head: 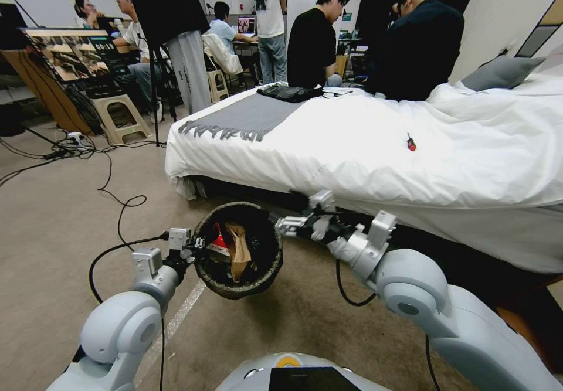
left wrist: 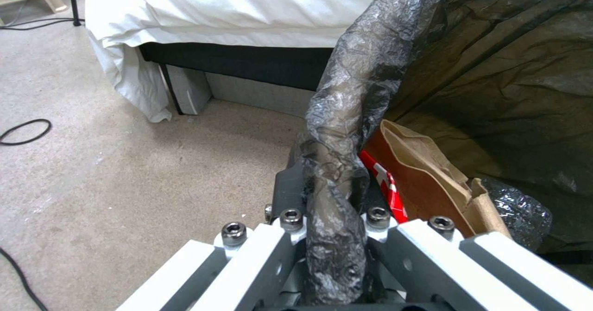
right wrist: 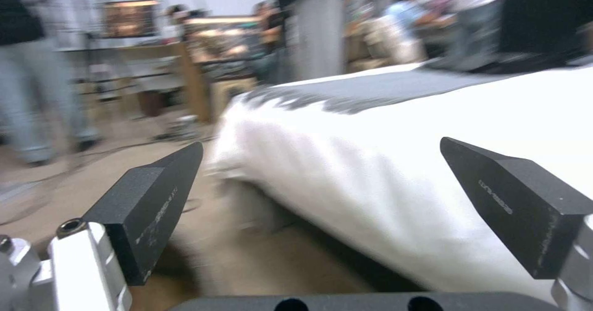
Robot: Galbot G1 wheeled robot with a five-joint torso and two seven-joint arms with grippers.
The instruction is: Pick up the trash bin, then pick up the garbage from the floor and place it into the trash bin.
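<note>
While the left gripper (head: 196,244) clamps its jaws tight on the bag-covered rim of the trash bin (head: 239,285), the bin hangs lifted off the floor (head: 53,227), tilted so its mouth faces the head camera, just in front of the bed (head: 375,145). In the left wrist view the left gripper (left wrist: 331,218) has the crinkled dark bag (left wrist: 352,107) squeezed between its jaws, one inside the rim and one outside. Inside the bin lie a flat brown paper bag (head: 237,247) and a red-and-white packet (head: 219,242); the wrist view shows the same paper bag (left wrist: 432,181) leaning against the liner with the red-and-white packet (left wrist: 384,181) between it and the rim, and a shiny wrapper (left wrist: 519,213) beside it. The right gripper (head: 293,225) is raised at the bin's far right edge, near the side of the bed, and holds nothing. From its wrist camera the right gripper (right wrist: 321,199) has its jaws spread wide, with the white bedcover (right wrist: 432,130) between them in the distance. A small red-handled screwdriver (head: 411,142) rests on the bedcover, well apart from the bin.
</note>
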